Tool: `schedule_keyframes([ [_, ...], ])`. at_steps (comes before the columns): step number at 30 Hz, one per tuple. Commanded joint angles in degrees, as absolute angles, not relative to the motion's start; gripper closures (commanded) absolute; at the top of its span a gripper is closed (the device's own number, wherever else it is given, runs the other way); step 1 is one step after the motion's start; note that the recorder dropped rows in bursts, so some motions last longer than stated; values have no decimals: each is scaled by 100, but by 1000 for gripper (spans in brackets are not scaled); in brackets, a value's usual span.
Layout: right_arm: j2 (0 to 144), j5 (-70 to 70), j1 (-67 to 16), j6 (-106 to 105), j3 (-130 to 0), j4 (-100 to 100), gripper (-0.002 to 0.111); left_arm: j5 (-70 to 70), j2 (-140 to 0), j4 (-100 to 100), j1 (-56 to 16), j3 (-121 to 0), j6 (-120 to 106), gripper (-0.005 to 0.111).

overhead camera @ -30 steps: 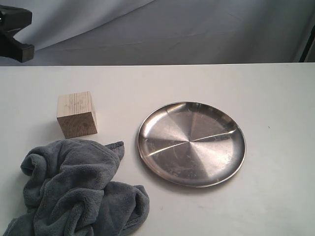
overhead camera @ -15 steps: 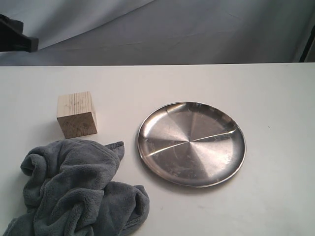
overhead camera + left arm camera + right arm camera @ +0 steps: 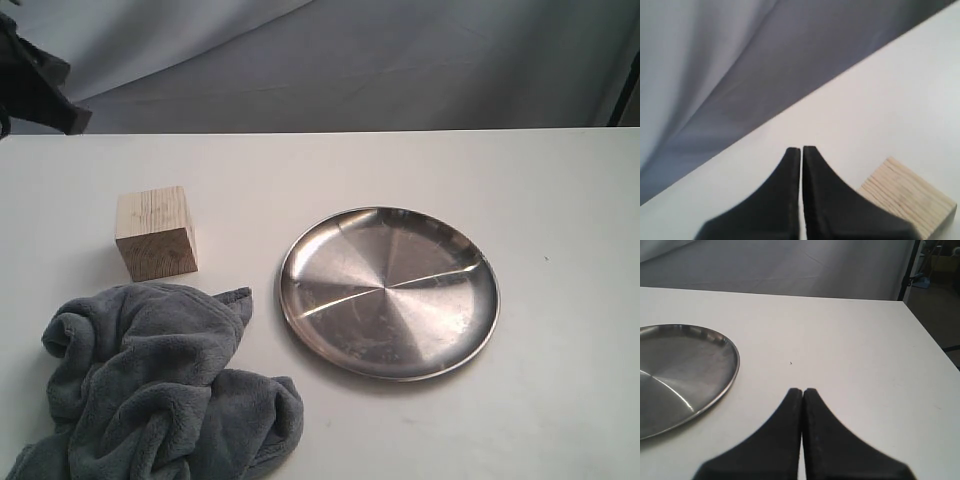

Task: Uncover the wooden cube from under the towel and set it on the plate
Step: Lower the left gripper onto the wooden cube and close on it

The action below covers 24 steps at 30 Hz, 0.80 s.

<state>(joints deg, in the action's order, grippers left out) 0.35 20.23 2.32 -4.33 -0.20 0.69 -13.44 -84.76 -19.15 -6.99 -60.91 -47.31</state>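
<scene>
Pale wooden cube (image 3: 155, 233) sits uncovered just beside the crumpled towel (image 3: 160, 385), the plate (image 3: 388, 292) near. Both tools — left gripper (image 3: 801, 150) and right gripper (image 3: 802, 391) — are pinched closed, gripping nothing.

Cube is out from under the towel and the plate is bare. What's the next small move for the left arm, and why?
Probably open the left claw and lower it over the wooden cube. The claw is shut, empty and raised near the cube. The cube stands uncovered beside the towel, and the plate holds nothing.
</scene>
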Motion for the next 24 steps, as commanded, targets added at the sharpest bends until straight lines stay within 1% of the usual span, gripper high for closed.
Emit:
schedule_keyframes([
  [1,0,1990,209,-426,0,55,108,-2120,-8974,-1066,-762,-6489,-4295,103],
  [6,0,1990,209,-426,0,55,108,-2609,-9388,-352,-762,-6799,-4135,103],
  [10,0,1990,209,-426,0,55,108,-2941,-9672,253,-762,-7035,-4425,103],
  [15,0,1990,209,-426,0,55,108,-3184,-9968,438,-762,-7220,-4509,104],
  [18,0,1990,209,-426,0,55,108,-3421,-10140,0,-762,-7310,-5247,107],
  [24,0,1990,209,-426,0,55,108,-3892,-10505,-1542,-762,-7534,-7261,107],
])
